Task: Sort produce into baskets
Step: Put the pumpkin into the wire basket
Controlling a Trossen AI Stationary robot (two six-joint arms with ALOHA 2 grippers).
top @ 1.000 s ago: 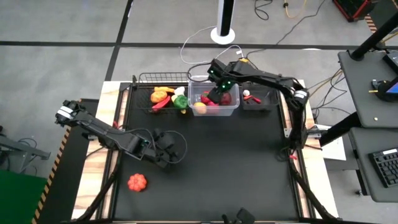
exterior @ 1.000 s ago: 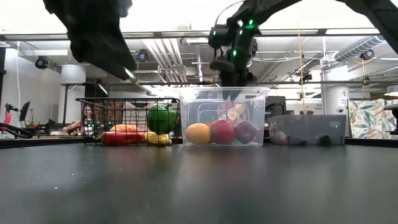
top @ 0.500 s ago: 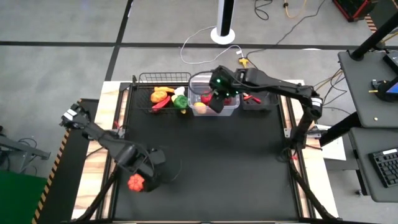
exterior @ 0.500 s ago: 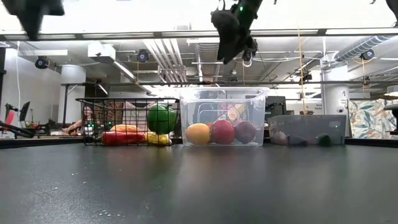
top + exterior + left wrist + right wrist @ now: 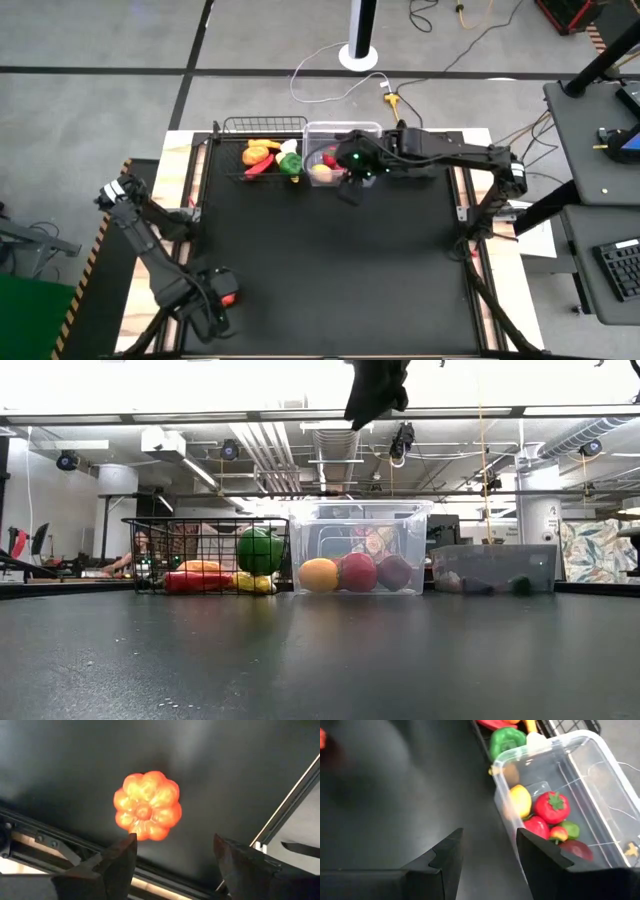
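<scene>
An orange pumpkin (image 5: 147, 806) lies on the black mat near the table's near left corner (image 5: 231, 297). My left gripper (image 5: 172, 857) is open above it, pointing down, its fingers apart and clear of it; it also shows in the high view (image 5: 216, 308). My right gripper (image 5: 490, 855) is open and empty, high above the mat just in front of the clear bin (image 5: 330, 150); it also shows in the high view (image 5: 350, 187). The bin holds a tomato (image 5: 551, 806), a yellow fruit (image 5: 520, 801) and other pieces. The black wire basket (image 5: 262, 155) holds a green pepper (image 5: 506, 740), corn and red pieces.
The three containers stand in a row at the far edge; the low dark tray (image 5: 495, 568) is at the right, mostly under my right arm in the high view. A wooden border and a black frame rail (image 5: 60, 850) run along the mat's left side by the pumpkin.
My left gripper has swung from the mat's middle left toward the near left corner and now hangs over the pumpkin. My right gripper has risen out of the clear bin and come toward the near edge, past the bin's front wall.
</scene>
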